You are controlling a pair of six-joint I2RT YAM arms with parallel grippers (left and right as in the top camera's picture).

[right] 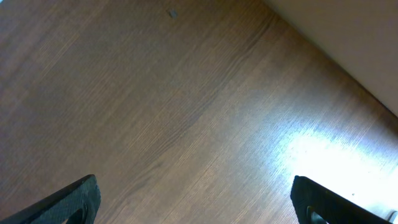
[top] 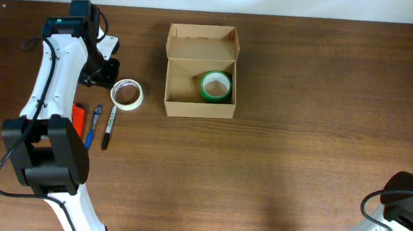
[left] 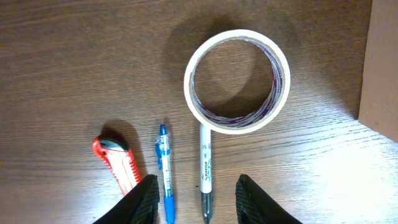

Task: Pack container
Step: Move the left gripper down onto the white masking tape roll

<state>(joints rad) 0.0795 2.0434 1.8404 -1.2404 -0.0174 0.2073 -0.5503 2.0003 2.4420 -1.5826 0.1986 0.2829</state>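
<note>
Item: white tape roll (left: 237,81), flat on table (left: 74,62), 12 o'clock of left pincer (left: 196,199), agape; should straddle the near rim, sparing the marker (left: 206,168).

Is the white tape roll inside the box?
No, the white tape roll lies on the table beside the box; only the green roll sits inside.

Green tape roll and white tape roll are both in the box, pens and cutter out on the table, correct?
Not quite: the white tape roll is on the table, left of the container, not inside it, as the overhead view shows. The green tape roll is inside; the blue pen, marker and cutter lie on the table.
</note>
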